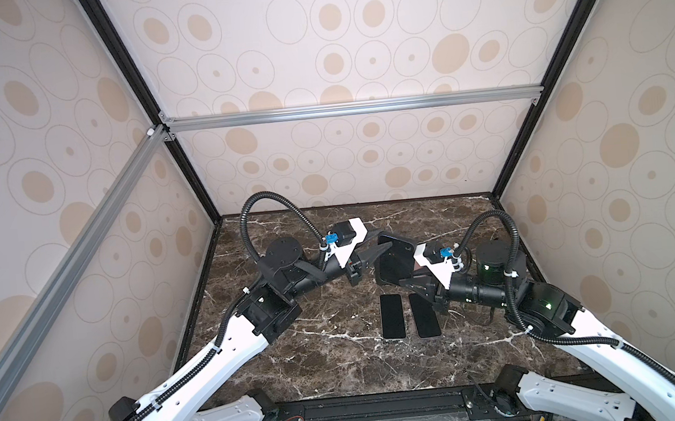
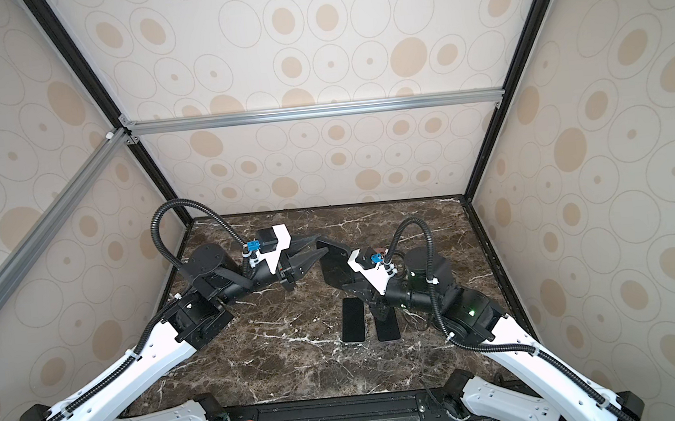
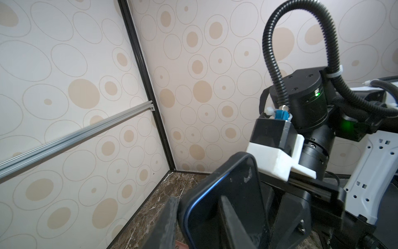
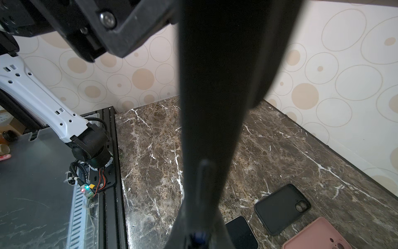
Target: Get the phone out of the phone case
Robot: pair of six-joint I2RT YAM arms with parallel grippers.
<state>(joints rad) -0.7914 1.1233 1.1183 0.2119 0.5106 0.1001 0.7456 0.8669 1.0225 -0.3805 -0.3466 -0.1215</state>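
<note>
— Two tools are meeting above the surface (image 1: pixel 331 345) in both top views, aren't they?
— Yes. Your right tool (image 1: pixel 406 275) is clamping the cased phone (image 1: pixel 392 263) and holding it tilted above the marble. Your left tool (image 2: pixel 322 244) is sitting at the phone's upper corner with its jaws parted. A black slab (image 1: pixel 392 316) and a second slab (image 1: pixel 424 315) are lying side by side nearer the arms' bases.
— And the left wrist view?
— Your left fingers (image 3: pixel 167 224) are straddling the phone's edge. A blue rim (image 3: pixel 187 217) is showing inside its dark case.
— Right wrist?
— The held phone is filling the middle, edge-on. A loose black case (image 4: pixel 282 212), a pink case (image 4: pixel 318 235) and a bare phone (image 4: pixel 241 232) are lying flat on the surface.
</note>
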